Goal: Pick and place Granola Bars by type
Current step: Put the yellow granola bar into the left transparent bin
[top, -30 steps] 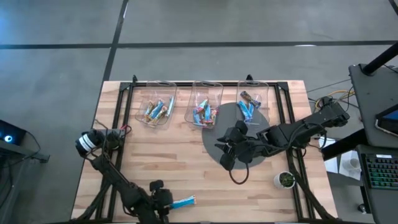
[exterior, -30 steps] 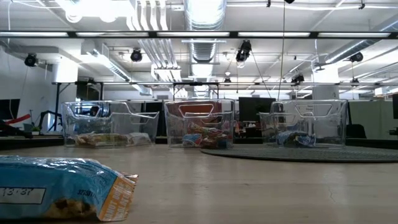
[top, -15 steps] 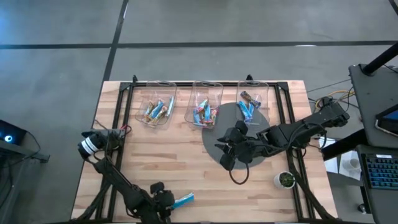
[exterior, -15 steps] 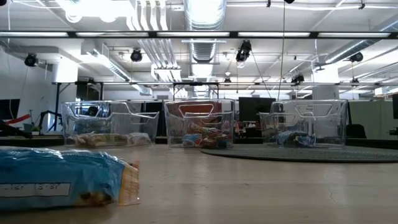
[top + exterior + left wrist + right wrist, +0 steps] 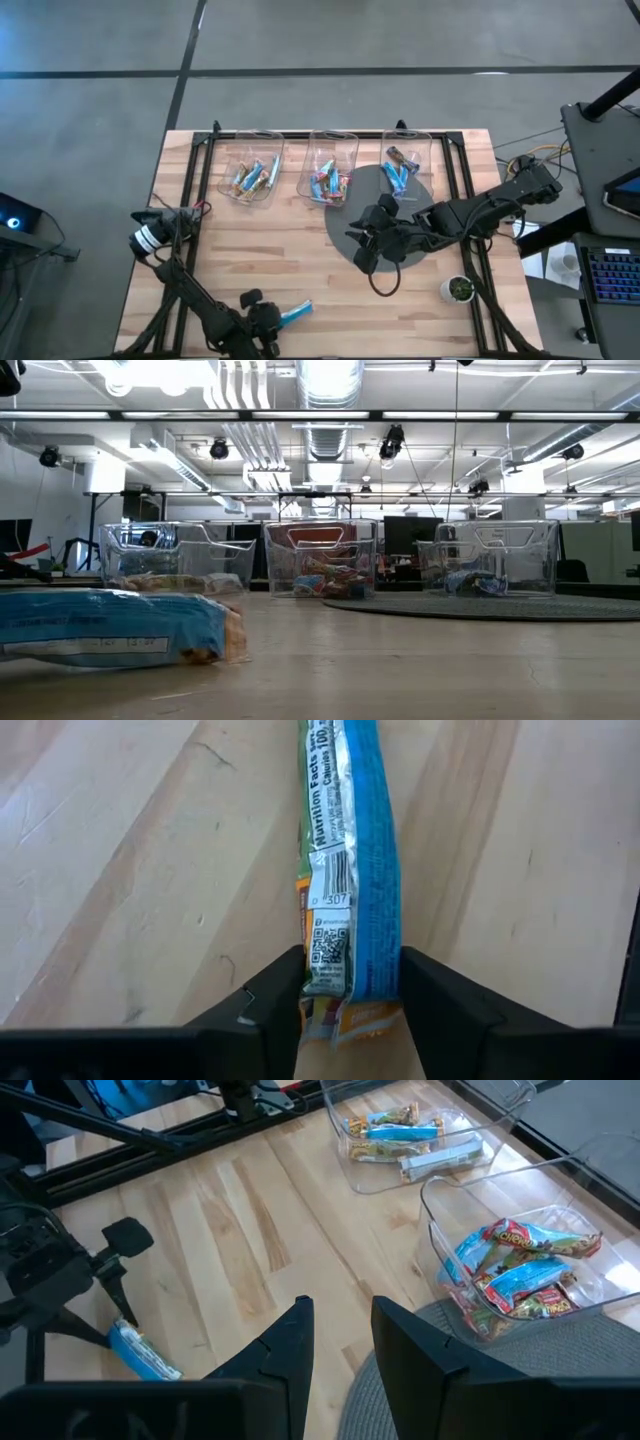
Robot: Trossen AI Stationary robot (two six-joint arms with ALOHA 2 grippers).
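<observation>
Wooden tabletop (image 5: 280, 250) w/ black frame rails, grey round mat (image 5: 345, 225) under the right side; office ceiling w/ ducts and lights shows beyond in the low view. Left gripper (image 5: 350, 995) sits at the near edge of the table, fingers pinching a bright blue bar (image 5: 350, 870) by one end; rest of the wrapper sticks out ahead of the fingers, label and barcode side up, lying low along the wood. Same bar in high view (image 5: 295, 312) just right of the left wrist, angled up-right, and in low view (image 5: 110, 628) close to the camera. Right gripper (image 5: 335, 1340) hovers over the mat edge, fingers parted w/ nothing between them. Ahead of it, three clear bins in a row along the far edge: left bin (image 5: 250, 170), middle bin (image 5: 330, 170) and right bin (image 5: 405, 165), each w/ mixed granola bars (image 5: 520, 1270) inside. Small round white container (image 5: 458, 289) sits near the right rail, well apart from both grippers.
</observation>
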